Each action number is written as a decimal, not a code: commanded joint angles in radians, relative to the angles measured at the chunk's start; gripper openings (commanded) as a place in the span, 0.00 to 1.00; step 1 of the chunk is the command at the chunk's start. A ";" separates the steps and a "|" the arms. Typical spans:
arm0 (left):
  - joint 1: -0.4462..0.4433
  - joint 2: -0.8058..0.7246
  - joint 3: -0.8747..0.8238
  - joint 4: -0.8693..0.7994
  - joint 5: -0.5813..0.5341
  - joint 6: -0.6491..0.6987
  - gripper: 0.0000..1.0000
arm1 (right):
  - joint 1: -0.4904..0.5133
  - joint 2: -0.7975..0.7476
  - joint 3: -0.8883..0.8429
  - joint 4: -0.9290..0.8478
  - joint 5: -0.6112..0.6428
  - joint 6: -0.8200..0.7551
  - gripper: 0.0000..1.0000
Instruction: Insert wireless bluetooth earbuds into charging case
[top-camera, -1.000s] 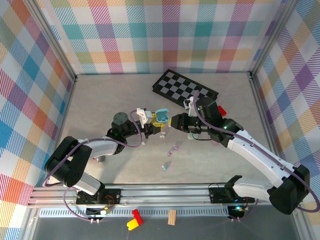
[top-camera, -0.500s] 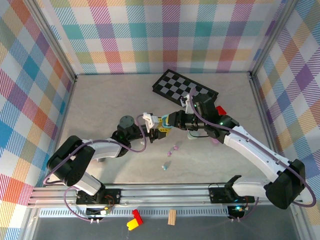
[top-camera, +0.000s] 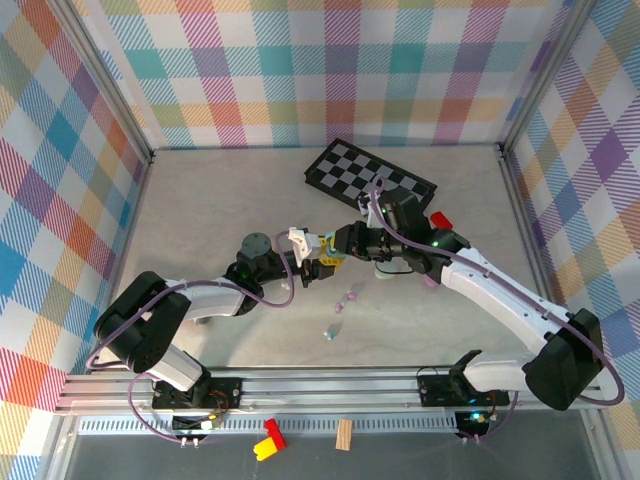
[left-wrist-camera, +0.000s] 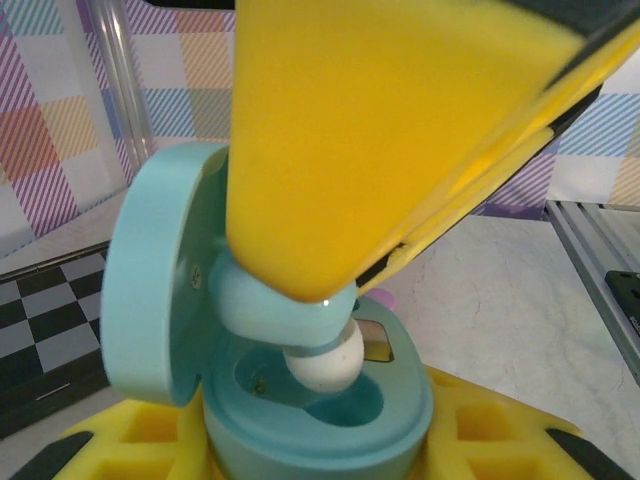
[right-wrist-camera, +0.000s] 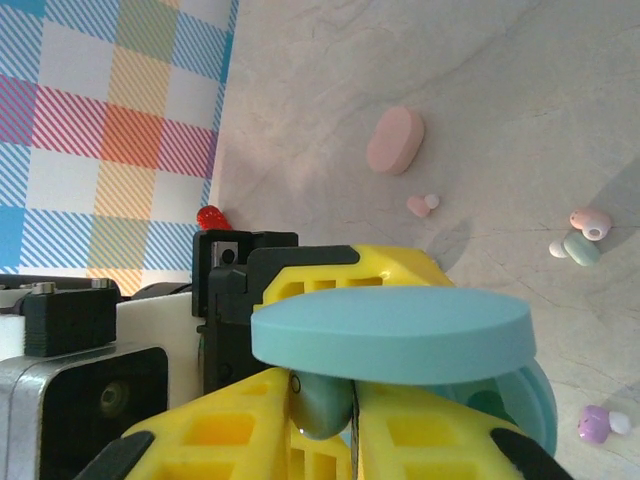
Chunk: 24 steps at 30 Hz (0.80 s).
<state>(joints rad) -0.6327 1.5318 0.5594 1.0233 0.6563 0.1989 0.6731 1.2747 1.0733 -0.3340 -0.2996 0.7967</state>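
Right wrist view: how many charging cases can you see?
2: the open blue case in the foreground, a closed pink case lying on the table beyond it. Others may be hidden.

— What's in your left hand (left-wrist-camera: 310, 445)?
— A pale teal, rounded plastic charging case (left-wrist-camera: 300, 425), lid (left-wrist-camera: 150, 285) swung open to the left.
— And above it?
— My right hand (left-wrist-camera: 365, 272) pinches a pale blue, white-tipped glossy earbud (left-wrist-camera: 322, 355), tip down just over the case's socket.

Pastel plaid cloth walls (top-camera: 300, 70) close in three sides, held by aluminium corner posts (top-camera: 115, 95). The bench (top-camera: 200, 210) is pale, marbled grey and evenly lit, with an aluminium rail (top-camera: 330, 387) along its near edge.
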 joint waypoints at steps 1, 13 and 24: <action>-0.010 0.017 0.016 0.069 -0.007 -0.006 0.31 | -0.004 0.012 0.029 -0.009 0.008 -0.013 0.20; -0.012 0.024 0.036 0.083 -0.017 -0.027 0.31 | -0.005 0.020 0.017 -0.026 0.023 -0.006 0.24; -0.012 -0.007 0.029 0.049 -0.023 -0.006 0.31 | -0.004 -0.010 0.013 -0.030 0.051 -0.013 0.33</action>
<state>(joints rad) -0.6342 1.5513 0.5655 1.0401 0.6334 0.1768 0.6731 1.2869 1.0737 -0.3450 -0.2703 0.7971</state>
